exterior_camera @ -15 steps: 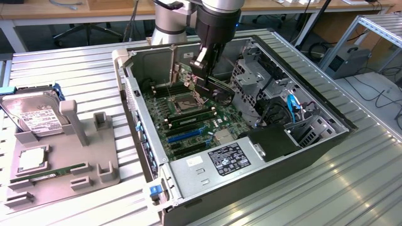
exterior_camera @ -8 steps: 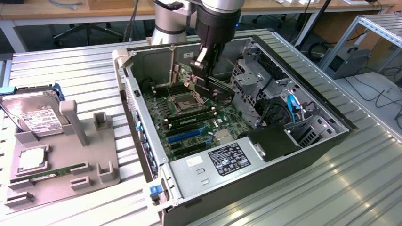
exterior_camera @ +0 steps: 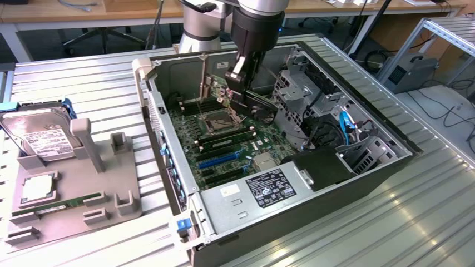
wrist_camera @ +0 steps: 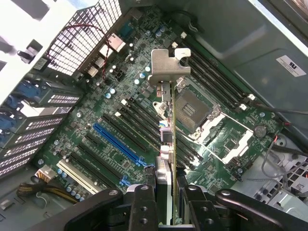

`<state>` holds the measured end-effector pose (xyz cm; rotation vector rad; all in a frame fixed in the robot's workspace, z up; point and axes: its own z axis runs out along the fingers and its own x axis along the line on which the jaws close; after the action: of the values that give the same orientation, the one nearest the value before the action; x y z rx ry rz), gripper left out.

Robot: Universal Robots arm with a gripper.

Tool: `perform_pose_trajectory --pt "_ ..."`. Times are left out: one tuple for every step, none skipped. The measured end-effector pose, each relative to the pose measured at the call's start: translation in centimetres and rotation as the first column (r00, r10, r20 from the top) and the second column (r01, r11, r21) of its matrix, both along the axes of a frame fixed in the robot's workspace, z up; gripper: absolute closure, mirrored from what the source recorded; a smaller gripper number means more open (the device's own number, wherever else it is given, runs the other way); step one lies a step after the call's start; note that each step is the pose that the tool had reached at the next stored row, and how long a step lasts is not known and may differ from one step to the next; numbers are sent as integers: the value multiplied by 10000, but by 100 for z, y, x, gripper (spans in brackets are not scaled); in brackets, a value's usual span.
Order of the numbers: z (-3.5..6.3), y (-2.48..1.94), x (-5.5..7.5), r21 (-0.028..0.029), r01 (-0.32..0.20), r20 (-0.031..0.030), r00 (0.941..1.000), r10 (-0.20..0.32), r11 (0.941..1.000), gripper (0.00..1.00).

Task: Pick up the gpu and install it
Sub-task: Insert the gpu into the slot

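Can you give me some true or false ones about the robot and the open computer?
1. The gripper is holding the graphics card. True.
2. The graphics card is already plugged into the blue slot. False: the blue slot is empty, and the card hangs above the board in the gripper.
3. The hard drive sits inside the computer case. False: it stands on the grey stand, outside the case, to the exterior view's left.
4. The computer case is open, so you can see the parts inside. True.
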<state>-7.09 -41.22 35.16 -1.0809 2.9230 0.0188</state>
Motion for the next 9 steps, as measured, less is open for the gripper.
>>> perform_pose_trajectory --pt "0 0 0 0 -22 0 10000 22 10000 73" --pt "0 0 0 0 -33 0 10000 33 10000 73" --pt "-1 0 0 0 -51 0 10000 51 10000 73" --pt "-1 0 0 -1 -62 0 10000 62 10000 73" --pt "-1 0 0 0 -77 0 10000 77 10000 73" --pt "-1 0 0 -1 -92 -1 10000 92 10000 73" --pt "-2 0 0 0 -106 0 9999 106 9999 73" --pt "-2 0 0 -1 -121 0 9999 121 9999 73" --pt "-2 0 0 0 -136 0 9999 136 9999 73"
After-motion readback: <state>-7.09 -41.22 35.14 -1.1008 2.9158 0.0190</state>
